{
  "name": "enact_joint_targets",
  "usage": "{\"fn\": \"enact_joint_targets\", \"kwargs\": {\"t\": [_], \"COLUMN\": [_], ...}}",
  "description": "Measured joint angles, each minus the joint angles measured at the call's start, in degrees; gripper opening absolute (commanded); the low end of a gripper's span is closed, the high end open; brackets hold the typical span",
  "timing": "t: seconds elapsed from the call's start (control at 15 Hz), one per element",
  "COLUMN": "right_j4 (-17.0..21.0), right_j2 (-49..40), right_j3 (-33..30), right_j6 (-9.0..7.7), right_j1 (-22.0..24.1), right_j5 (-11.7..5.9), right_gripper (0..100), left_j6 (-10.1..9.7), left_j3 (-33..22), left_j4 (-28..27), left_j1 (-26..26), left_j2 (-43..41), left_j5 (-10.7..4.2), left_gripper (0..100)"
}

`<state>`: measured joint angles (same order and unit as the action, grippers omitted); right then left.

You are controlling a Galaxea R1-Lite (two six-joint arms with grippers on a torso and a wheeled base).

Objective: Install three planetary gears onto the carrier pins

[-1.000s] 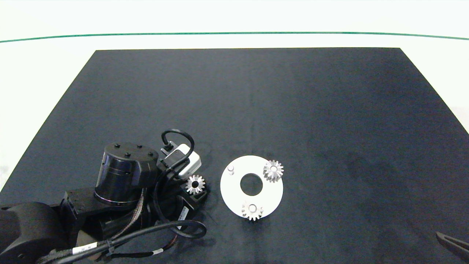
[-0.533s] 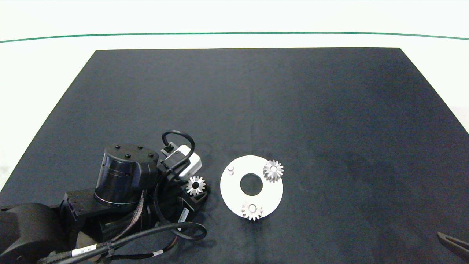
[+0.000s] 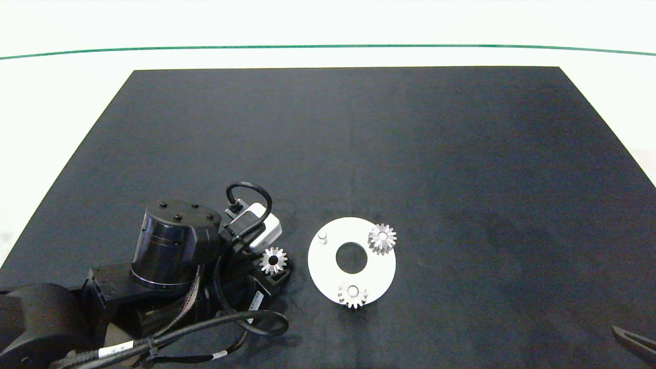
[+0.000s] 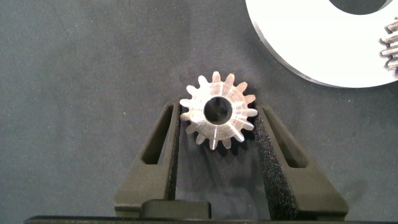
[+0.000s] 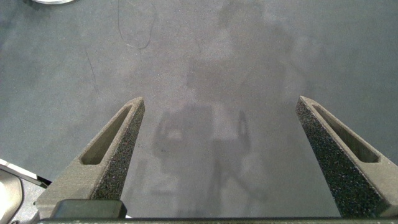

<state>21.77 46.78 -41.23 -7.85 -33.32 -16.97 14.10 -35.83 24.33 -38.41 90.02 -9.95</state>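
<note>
Two gears (image 3: 382, 238) sit on the disc (image 3: 328, 266) near the tabletop's front edge; left gripper (image 4: 217, 134) clamps the third gear (image 4: 217, 112), which could tilt and jam on the bare pin (image 3: 322, 236).

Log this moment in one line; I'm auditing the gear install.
left gripper: shut on third planetary gear beside white disc | two gears seated | one carrier pin bare | right gripper: open, parked
</note>
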Motion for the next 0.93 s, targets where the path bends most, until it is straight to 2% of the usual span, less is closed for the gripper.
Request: {"fn": "enact_joint_targets", "kwargs": {"t": [0.27,0.6,0.93], "right_j4": [0.1,0.1,0.1], "right_j2": [-0.5,-1.0,-1.3], "right_j3": [-0.3,-0.4,-0.4], "right_j6": [-0.24,-0.27,-0.33], "right_j1": [0.0,0.0,0.0], "right_j5": [0.02,0.02,-0.02], "right_gripper": [100,100,100], "left_j6": [0.91,1.05,1.11], "left_j3": [-1.6,-4.1,-9.2], "left_j4": [-0.6,-0.7,-6.1], "left_j1": [0.0,-0.2,-1.4], "left_j2": [-0.8,-1.3,-1.4], "left_j5": [-0.13,-0.16,-0.22], "left_gripper": [0,0,0]}}
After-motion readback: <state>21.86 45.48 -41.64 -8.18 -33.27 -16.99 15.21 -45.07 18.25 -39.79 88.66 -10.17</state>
